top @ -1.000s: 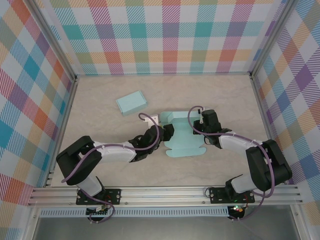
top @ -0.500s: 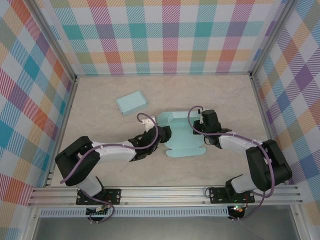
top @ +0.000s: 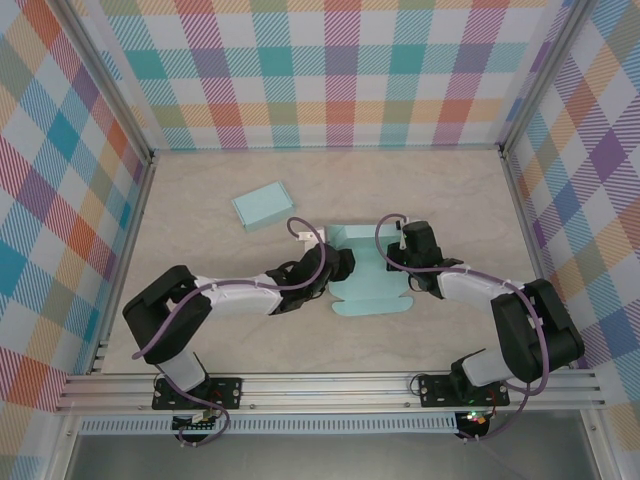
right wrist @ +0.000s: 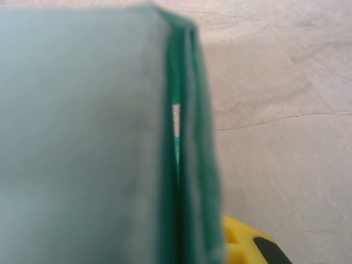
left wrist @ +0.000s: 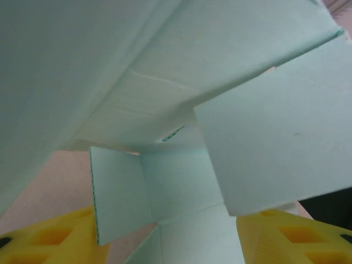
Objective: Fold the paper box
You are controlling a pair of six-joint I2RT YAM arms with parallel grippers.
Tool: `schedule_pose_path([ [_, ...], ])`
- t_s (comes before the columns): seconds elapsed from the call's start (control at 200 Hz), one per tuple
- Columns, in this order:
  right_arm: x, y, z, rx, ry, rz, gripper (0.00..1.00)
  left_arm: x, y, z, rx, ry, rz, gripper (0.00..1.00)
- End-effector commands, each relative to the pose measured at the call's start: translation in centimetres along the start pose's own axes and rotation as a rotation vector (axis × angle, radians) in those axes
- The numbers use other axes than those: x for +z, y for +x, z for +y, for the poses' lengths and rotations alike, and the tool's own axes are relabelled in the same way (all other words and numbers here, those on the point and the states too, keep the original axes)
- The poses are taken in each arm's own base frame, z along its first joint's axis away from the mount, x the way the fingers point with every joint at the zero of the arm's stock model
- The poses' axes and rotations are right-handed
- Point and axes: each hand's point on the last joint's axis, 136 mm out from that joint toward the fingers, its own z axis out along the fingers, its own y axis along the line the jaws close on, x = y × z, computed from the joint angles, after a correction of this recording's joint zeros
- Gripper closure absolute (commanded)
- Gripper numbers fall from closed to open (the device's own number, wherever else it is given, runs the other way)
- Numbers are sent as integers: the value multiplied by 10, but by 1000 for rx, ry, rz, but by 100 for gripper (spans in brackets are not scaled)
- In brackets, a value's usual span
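Target is the paper box [top: 368, 288]: plain mint card, half-formed, sitting mid-tabletop [top: 470, 190] between the two arms. Its base panel lies flat, with the far wall and side flaps partly raised. The left tool [top: 342, 266] is at the box's left side and the right tool [top: 408, 250] at its right side (both arms reach in low over the surface).

Left wrist view: box interior very close. A big panel slants across the top, a square flap [left wrist: 275, 143] hangs at right, and a smaller flap [left wrist: 118, 192] stands upright at lower left with a green corrugated edge showing. Yellow fingers [left wrist: 44, 242] sit in both bottom corners, well apart, with card between them. The left tool is spread and probably not pinching anything, since the card hides the pads.

Right wrist view: a blurred card face at left, its doubled dark-green edge [right wrist: 181, 137] running vertically, with a slit of light between the two layers. One yellow finger [right wrist: 242, 245] shows just right of that edge at the bottom. The right tool is closed tight on this doubled wall of the paper box, with marbled beige tabletop behind.

A smaller light-blue closed box [top: 263, 206] lies flat and tilted, up-left of the paper box and well apart from it and both tools. Pastel plaid walls [top: 330, 70] ring three sides.
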Motion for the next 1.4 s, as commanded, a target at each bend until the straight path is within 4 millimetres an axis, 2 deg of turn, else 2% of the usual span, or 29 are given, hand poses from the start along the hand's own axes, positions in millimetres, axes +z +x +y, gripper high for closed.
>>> schedule_pose_path([
  [0.0,-5,-12,9,1,-42,-46,100,2,-16,-24,4,78,-30,41],
  [0.06,-4,-12,10,1,-46,-46,100,6,-16,-26,10,79,-27,43],
  [0.13,-4,-12,10,0,-48,-45,100,9,-16,-33,11,100,-22,51],
  [0.305,-4,-9,10,-1,-49,-37,100,15,-16,-44,14,134,-20,52],
  [0.435,-4,-9,10,1,-50,-35,100,21,-14,-39,19,106,-26,54],
  [0.47,-4,-9,10,0,-49,-35,100,22,-13,-37,20,100,-28,58],
  [0.635,-4,-9,8,5,-36,-35,100,14,-14,-35,42,103,-28,64],
  [0.79,-4,-9,6,6,-21,-37,100,-8,-13,-41,82,162,-9,66],
  [0.855,-4,-9,5,4,-19,-35,100,-19,-11,-41,95,177,0,63],
  [1.1,-2,-10,5,4,-18,-36,100,-70,-13,-40,126,254,3,59],
  [1.195,-2,-10,6,3,-22,-34,100,-96,-27,-41,145,283,-41,59],
  [1.255,-2,-10,7,5,-25,-34,100,-113,-42,-33,154,252,-95,59],
  [1.355,-1,-9,7,4,-29,-32,100,-140,-73,-7,177,132,-220,60],
  [1.395,-1,-10,8,5,-31,-35,100,-147,-84,10,189,47,-270,61],
])
